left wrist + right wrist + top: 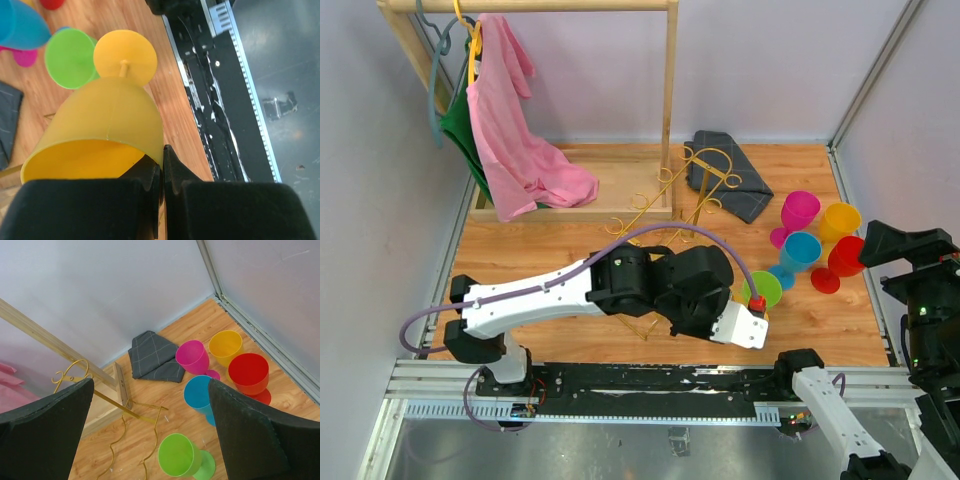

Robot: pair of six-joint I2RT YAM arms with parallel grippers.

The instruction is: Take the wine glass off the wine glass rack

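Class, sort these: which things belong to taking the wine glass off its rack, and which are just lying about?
Job: held yellow plastic wine glass; gold wire wine glass rack.
Lying about: standing plastic glasses, pink, yellow, red, blue, green; folded grey cloth; wooden clothes rack; pink shirt.

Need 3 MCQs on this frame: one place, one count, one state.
1. The folded dark grey cloth lies: A) by the back wall B) under the left arm C) on the metal rail.
2. Plastic wine glasses standing in the right wrist view: A) three B) five C) seven.
3. Left gripper: A) open, empty B) shut on a yellow plastic wine glass C) shut on the gold wire rack.
1A, it lies at the wall's foot; 2B, pink, yellow, red, blue, green; 3B, fingers pinch its rim.
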